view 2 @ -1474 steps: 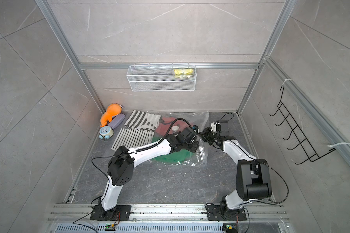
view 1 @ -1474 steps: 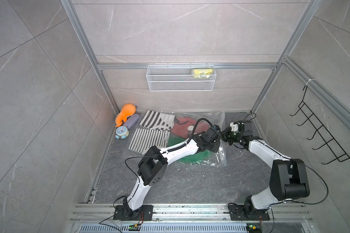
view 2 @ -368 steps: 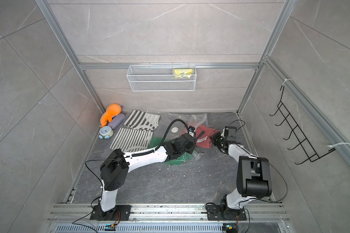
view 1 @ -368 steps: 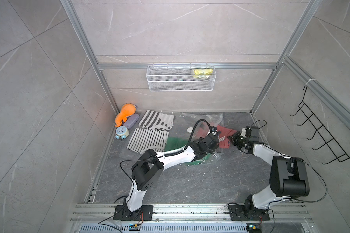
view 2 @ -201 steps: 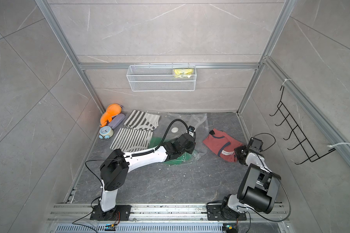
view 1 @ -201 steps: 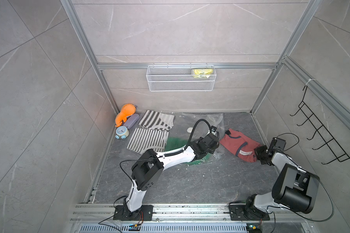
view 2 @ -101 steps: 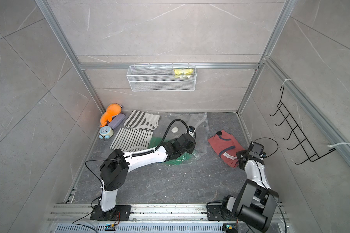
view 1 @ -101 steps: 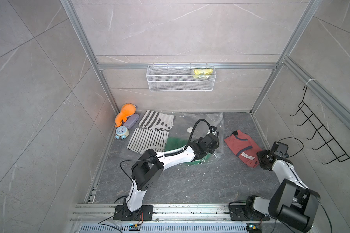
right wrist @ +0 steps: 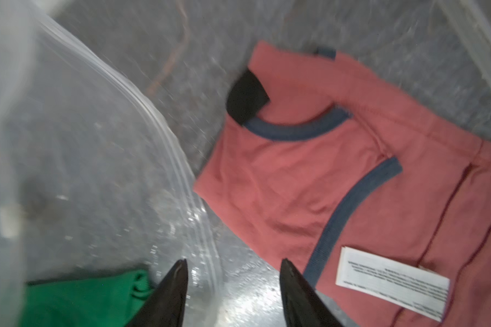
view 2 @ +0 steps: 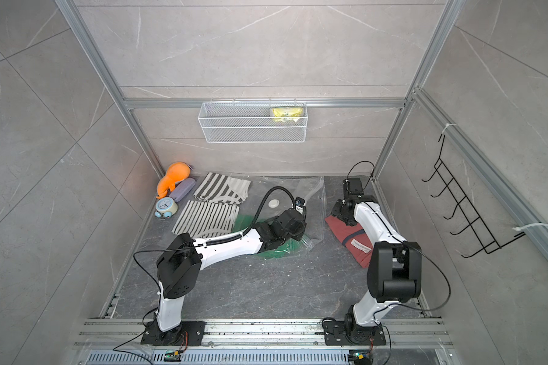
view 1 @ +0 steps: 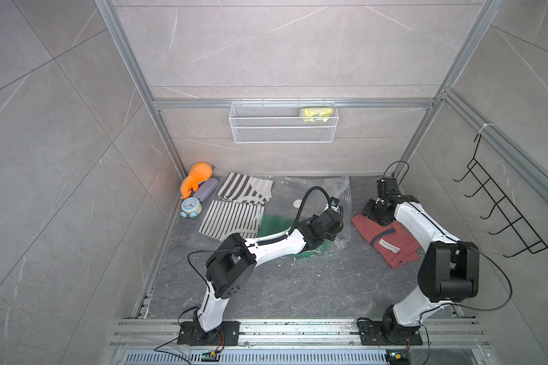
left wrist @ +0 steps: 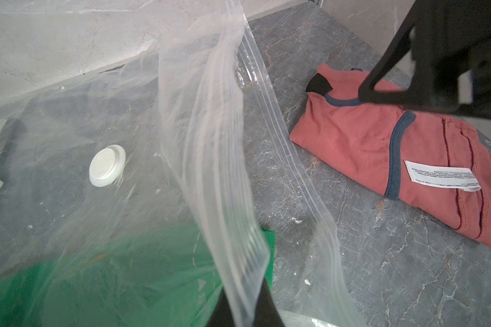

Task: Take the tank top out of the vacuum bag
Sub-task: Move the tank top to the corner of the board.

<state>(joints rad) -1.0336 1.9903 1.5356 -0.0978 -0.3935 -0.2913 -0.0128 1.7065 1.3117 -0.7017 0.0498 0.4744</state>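
Observation:
The red tank top point(view 1: 389, 240) point(view 2: 356, 241), trimmed in blue with a white label, lies folded on the floor to the right of the vacuum bag point(view 1: 310, 192) point(view 2: 285, 189), fully outside it. My right gripper point(right wrist: 233, 263) point(view 1: 374, 215) hovers open over the tank top's point(right wrist: 323, 170) end nearest the bag, holding nothing. My left gripper point(left wrist: 245, 308) is shut on the vacuum bag's point(left wrist: 204, 141) upper flap by the zip strip, lifting it. The bag's white valve point(left wrist: 107, 165) point(view 1: 297, 203) shows through the plastic. A green garment point(left wrist: 97, 283) point(view 1: 276, 222) stays inside.
Two striped garments point(view 1: 234, 202) lie left of the bag. An orange plush point(view 1: 196, 177), a purple case point(view 1: 206, 188) and a small alarm clock point(view 1: 191, 207) sit in the far left corner. A wire basket point(view 1: 282, 123) hangs on the back wall, a hook rack point(view 1: 503, 215) on the right.
My right gripper dragged the tank top out of the bag to the right, let go and opened, then swung back over the garment's bag-side end. The left gripper took hold of the bag.

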